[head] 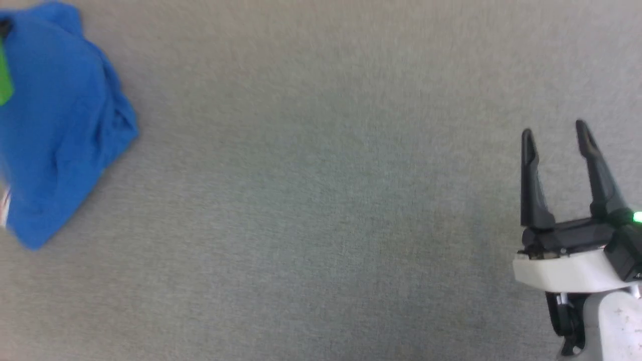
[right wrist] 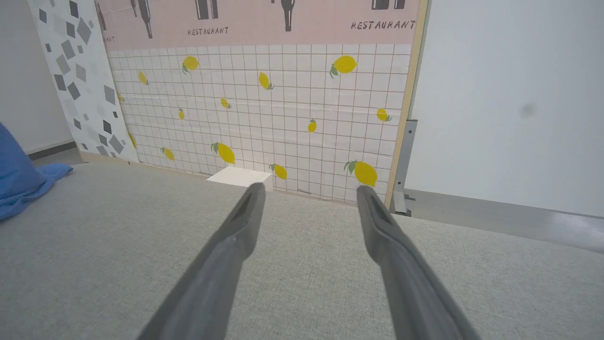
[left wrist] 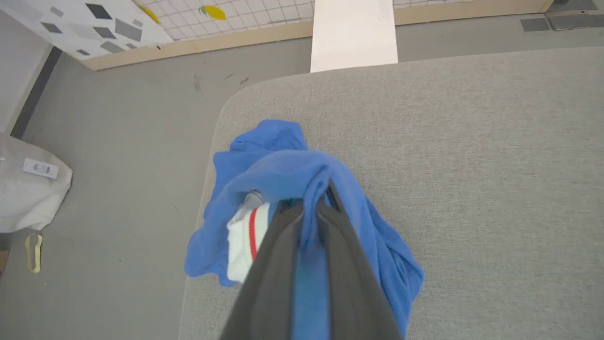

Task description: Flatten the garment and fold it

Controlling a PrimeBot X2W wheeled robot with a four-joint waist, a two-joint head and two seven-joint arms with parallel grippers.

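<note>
Grey woven cloth covers the bench point(head: 321, 200), which has a rounded corner on our left. Beyond it are a grey floor point(left wrist: 118, 141) and a wall panel point(right wrist: 283, 118) of white tiles printed with lemons.

We judge the task to be at its first step: taking hold of the shirt so that it can be spread out. Nothing is flattened or folded yet. Our left tool point(left wrist: 314, 200) has its two dark fingers pressed together on a ridge of blue fabric, so it is gripping the shirt point(left wrist: 283, 165). Our right tool point(head: 554, 131) hovers over bare bench, well apart from the shirt, with its fingers spread wide and nothing between them.

The next move, as we see it, is to draw the pinched fabric toward the middle of the bench, away from the corner. The right tool would then come across for a second hold, on a hem or a shoulder, so that both can pull the cloth flat. Finding that hold looks like the hard part, since the heap hides its edges.

The shirt sits bunched near the rounded corner, with one flap reaching the bench edge. It is royal blue, soft and creased. A white sleeve point(left wrist: 243, 236) with a red stripe peeks out just beside the left tool's fingers. Any print or neckline is buried in the folds.
</note>
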